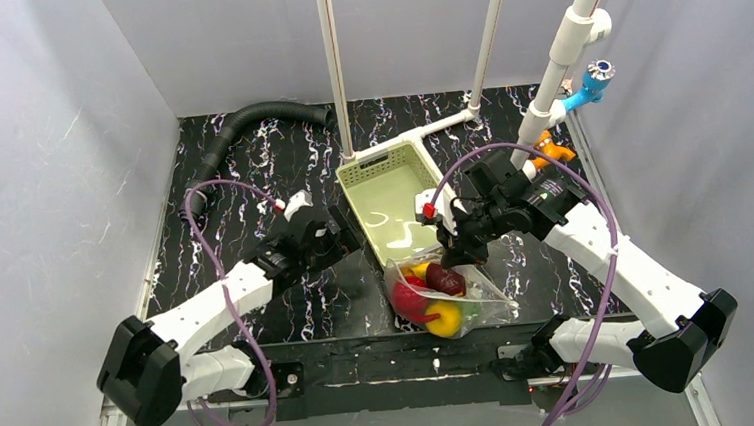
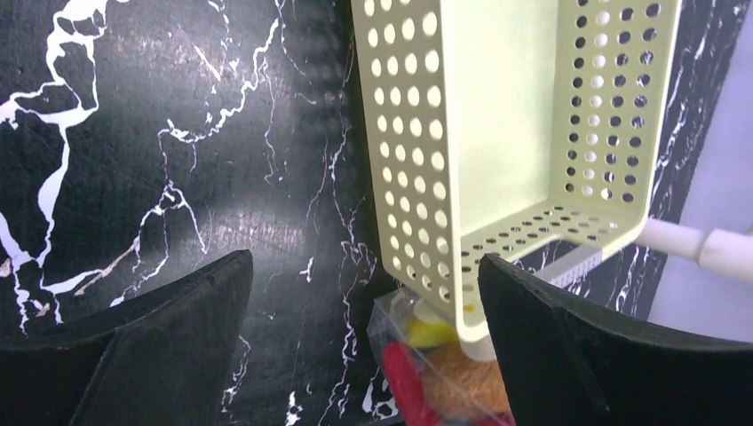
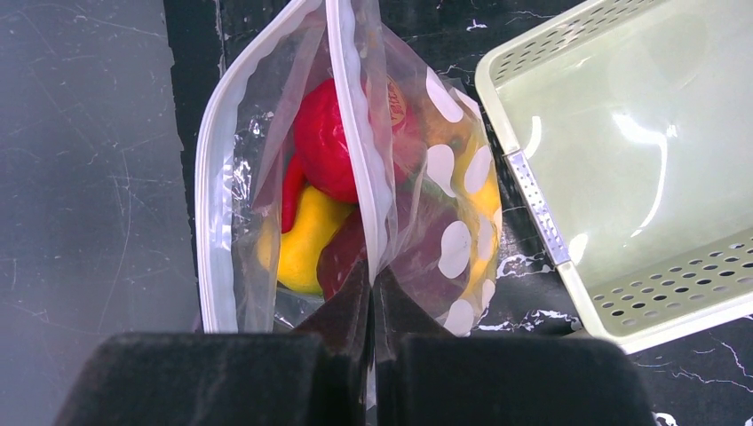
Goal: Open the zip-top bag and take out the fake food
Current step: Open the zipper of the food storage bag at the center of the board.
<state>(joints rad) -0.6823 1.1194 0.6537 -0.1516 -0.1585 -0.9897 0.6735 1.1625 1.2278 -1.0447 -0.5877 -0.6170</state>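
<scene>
Your black marbled table [image 1: 251, 182] carries the pale green basket [image 1: 393, 212] in the middle. The zip-top bag [image 1: 485, 304] lies just before the basket's near end, with the fake food [image 1: 429, 295] inside. Your right pincer [image 3: 371, 297] pinches the bag's white zip strip. Your left pincer [image 2: 364, 266] hangs spread beside the basket, holding nothing.

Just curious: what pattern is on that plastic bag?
The bag has off-white round dots; right wrist view shows it best.

The zip-top bag [image 1: 471, 295], clear plastic with off-white dots, lies just beside the pale green basket [image 1: 385, 210], its zip mouth parted. The fake food [image 1: 442, 319] sits inside: bright red, dark red and yellow pieces.
</scene>
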